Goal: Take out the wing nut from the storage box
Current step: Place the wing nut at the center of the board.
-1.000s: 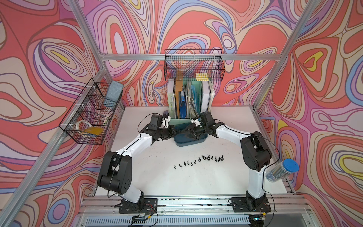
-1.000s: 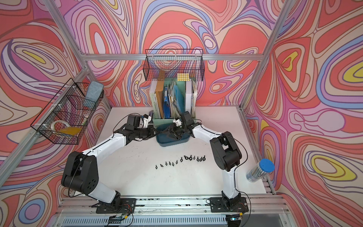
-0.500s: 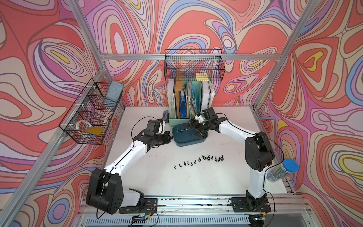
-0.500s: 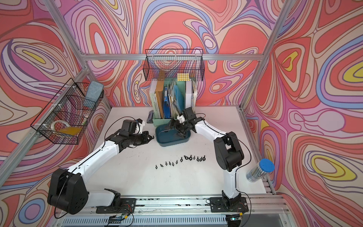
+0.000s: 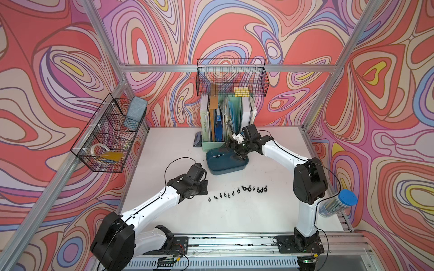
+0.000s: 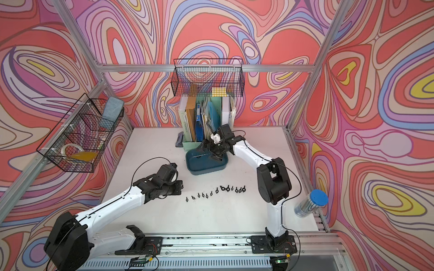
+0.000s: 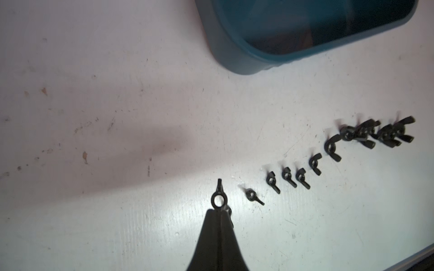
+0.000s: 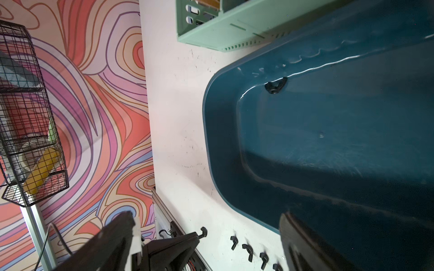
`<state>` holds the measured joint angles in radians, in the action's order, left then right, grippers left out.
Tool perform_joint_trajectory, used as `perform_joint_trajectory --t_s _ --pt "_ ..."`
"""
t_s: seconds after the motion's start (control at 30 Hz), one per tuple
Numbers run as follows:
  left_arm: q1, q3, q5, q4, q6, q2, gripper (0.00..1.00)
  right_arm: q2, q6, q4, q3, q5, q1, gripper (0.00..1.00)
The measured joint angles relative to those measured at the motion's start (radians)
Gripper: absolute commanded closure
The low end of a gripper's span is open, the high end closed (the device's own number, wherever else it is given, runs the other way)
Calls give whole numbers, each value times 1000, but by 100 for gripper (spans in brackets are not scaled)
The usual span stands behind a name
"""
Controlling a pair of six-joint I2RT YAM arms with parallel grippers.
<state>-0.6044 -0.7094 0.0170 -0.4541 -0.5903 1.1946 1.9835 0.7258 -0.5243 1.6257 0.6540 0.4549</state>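
Left gripper: dark tapered fingers pressed tight together, and look, they pinch a small black wing nut by one wing, the round eye poking past the tips.
Storage box: glossy dark teal plastic, shallow, with rounded corners. It sits at centre frame in both top views, just in front of the mint-green file holder.
Right gripper: jaws spread wide and gripping nothing, with one finger over the box's inside and the other off beside it.
Second wing nut: lying in the box, in the crease where floor meets wall.
Row of wing nuts: a curved black line below centre, its right end bunched.
Table: matte white, scuffed and speckled.
Walls: coral, pink and lilac swirls behind aluminium bars.
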Motion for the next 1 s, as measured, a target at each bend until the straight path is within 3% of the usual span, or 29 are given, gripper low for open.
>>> perform_joint_trajectory --t_s 0.2,0.77,1.0 --pt "-91 66 -79 -1 -51 1 96 26 -3 -18 10 11 0 2" --pt "-122 98 -130 45 -79 69 94 29 1 -23 10 18 0 2" --pt "-130 99 -138 60 -79 100 84 29 1 -23 10 18 0 2"
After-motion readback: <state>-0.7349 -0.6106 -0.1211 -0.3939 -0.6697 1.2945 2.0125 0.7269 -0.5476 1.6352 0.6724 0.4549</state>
